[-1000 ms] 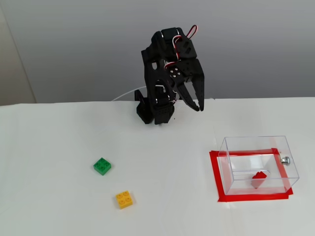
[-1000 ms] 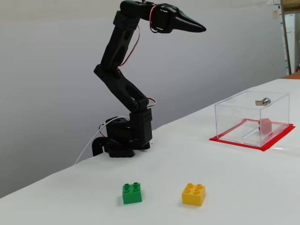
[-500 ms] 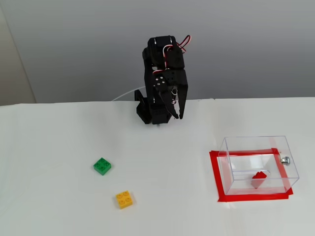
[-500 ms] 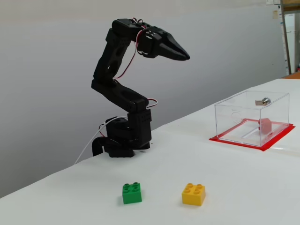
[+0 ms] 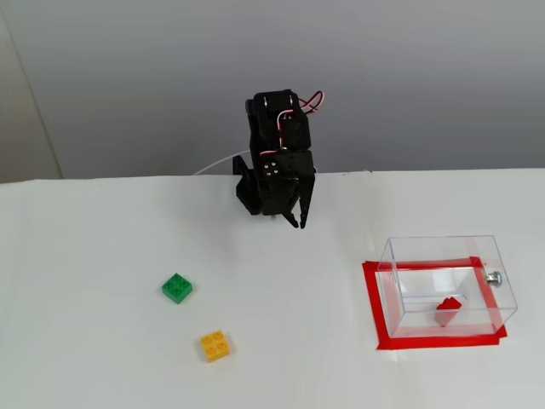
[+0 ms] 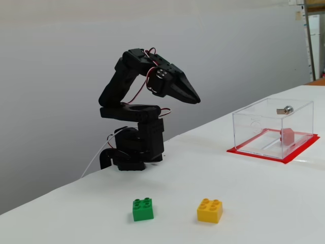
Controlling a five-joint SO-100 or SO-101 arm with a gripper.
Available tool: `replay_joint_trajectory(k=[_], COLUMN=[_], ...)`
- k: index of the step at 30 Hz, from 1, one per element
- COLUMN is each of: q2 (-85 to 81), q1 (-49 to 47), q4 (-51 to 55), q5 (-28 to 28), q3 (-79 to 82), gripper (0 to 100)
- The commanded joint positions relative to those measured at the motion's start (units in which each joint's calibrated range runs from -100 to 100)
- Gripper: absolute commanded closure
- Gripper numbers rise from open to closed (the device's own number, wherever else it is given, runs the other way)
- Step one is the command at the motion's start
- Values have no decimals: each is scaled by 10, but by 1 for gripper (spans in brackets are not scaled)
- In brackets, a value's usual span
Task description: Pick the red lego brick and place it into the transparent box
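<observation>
red lego brick (image 5: 448,310) inside transparent box (image 5: 400,277); pincer (image 5: 300,222) closed, empty; no readable writing.

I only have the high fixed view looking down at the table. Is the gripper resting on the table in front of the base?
Observer: No. In the low fixed view the gripper hangs clear above the table.
Operator: Carrying anything?
Observer: Nothing; from the side its jaws look shut and empty.
Operator: Is the red lego brick flat on the box floor?
Observer: Through the transparent box wall, the red lego brick appears to stand on the floor, near the front wall.
</observation>
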Motion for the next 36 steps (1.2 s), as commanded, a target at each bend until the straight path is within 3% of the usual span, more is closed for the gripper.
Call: replay_joint_trajectory(k=[1, 15, 23, 36], q2=[-45, -130, -131, -133], q1=[-3, 4, 75, 58], q4=[-39, -97, -129, -130], q5=[2, 2, 2, 2], q3=[65, 251, 325, 417], gripper=[99, 99, 99, 99])
